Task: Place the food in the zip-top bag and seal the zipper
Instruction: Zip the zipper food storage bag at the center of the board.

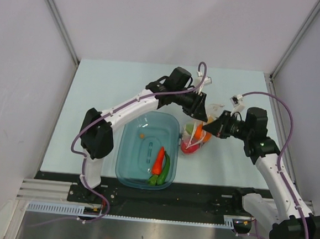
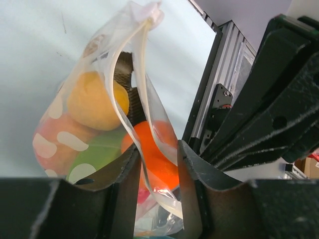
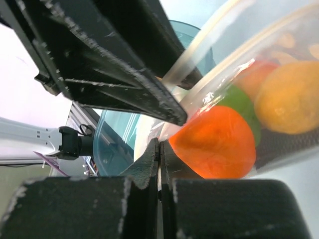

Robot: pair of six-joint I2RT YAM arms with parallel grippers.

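The zip-top bag (image 1: 193, 137) hangs between my two grippers, right of the teal tub. It holds an orange (image 2: 160, 164), a yellow lemon (image 2: 94, 102), a peach (image 2: 50, 144) and a green piece (image 2: 99, 152). My left gripper (image 1: 200, 116) is open, its fingers on either side of the bag's mouth edge (image 2: 158, 149); the pale zipper (image 2: 141, 64) runs between them. My right gripper (image 1: 210, 125) is shut on the bag's film (image 3: 159, 144), next to the orange (image 3: 214, 144). A red pepper (image 1: 158, 161) and a green pepper (image 1: 165, 170) lie in the tub.
The teal tub (image 1: 127, 129) stands at the table's near middle, close beside the bag; a small orange bit (image 1: 141, 133) lies in it. White walls enclose the table on three sides. The black base rail runs along the near edge.
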